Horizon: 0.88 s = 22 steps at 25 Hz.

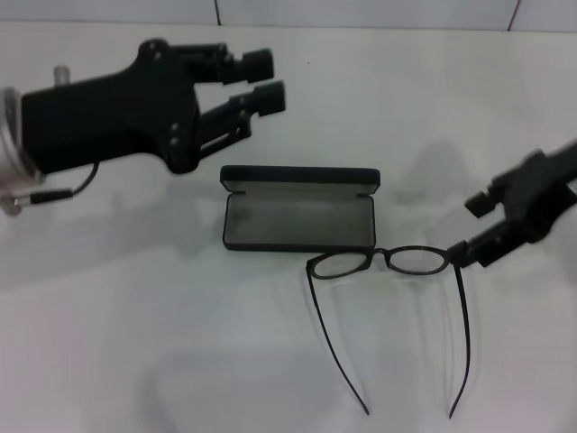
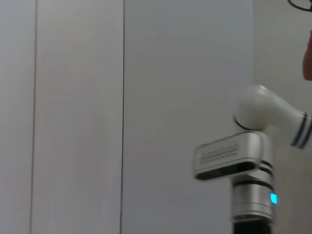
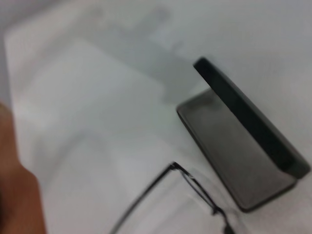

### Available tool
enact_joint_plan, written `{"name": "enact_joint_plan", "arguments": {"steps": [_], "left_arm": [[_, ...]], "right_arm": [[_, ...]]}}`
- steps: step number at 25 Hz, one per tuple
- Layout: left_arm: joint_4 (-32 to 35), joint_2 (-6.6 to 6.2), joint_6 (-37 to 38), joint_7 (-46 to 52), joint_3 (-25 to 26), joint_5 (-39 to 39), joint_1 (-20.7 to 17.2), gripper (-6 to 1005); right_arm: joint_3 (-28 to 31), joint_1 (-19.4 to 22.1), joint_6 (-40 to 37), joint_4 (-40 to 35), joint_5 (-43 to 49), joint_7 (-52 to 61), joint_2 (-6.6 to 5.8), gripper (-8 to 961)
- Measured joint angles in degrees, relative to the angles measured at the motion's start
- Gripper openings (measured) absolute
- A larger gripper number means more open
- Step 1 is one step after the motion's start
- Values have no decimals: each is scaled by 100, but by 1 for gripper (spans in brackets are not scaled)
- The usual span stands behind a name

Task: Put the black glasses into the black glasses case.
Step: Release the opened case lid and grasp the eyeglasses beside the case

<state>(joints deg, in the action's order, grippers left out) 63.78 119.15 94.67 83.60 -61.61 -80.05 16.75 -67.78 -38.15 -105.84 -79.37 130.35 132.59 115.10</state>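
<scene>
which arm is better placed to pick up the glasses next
Right. The right pincer is open well above the table, not yet at the black glasses' right hinge. The left pincer is open and raised beyond the open black glasses case, farther from the frame.

Bright, even light washes out the white counter; soft grey shadows sit under both arms, and the right wrist view is pretty blurry throughout.

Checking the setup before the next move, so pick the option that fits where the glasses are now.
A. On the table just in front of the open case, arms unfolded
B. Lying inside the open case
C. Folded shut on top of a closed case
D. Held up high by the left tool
A: the glasses lie on the table by the front edge of the open case, arms spread toward the robot.
</scene>
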Motion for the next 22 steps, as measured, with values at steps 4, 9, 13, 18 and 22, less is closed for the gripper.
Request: {"name": "enact_joint_plan", "arguments": {"steps": [4, 9, 13, 18, 22], "left_arm": [[-787, -41, 213, -440, 165, -11, 181, 318], [-1203, -79, 207, -720, 177, -83, 340, 319], [-1274, -131, 215, -773, 195, -385, 332, 319], [-1372, -124, 260, -913, 274, -658, 204, 318], [-1698, -135, 302, -1172, 419, -666, 153, 318]], "right_arm": [[-201, -732, -192, 290, 623, 138, 9, 819], [-631, -1186, -213, 563, 794, -33, -12, 817], [-1038, -1560, -89, 872, 921, -237, 40, 715], [-1817, -1697, 386, 952, 968, -294, 47, 695], [-2055, -1794, 670, 1108, 1023, -334, 67, 696]]}}
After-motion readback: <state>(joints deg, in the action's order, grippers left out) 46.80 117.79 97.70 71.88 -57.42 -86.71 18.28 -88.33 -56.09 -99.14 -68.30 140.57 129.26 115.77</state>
